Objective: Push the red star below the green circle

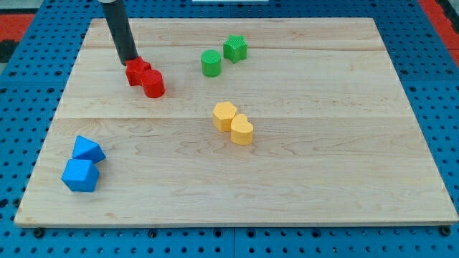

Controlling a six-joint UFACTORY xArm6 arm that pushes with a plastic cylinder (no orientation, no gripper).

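Note:
The red star point(138, 72) lies in the upper left part of the wooden board, touching a red round block point(153, 84) at its lower right. The green circle point(211, 63) sits to the right of them, near the view's top, with a green star point(234, 48) just to its upper right. My tip point(129, 60) is at the upper left edge of the red star, touching or nearly touching it. The dark rod rises from there to the view's top.
Two yellow blocks point(224, 115) point(242, 130) touch each other near the board's middle. Two blue blocks point(87, 150) point(79, 175) sit at the lower left. The board point(323, 165) rests on a blue perforated table.

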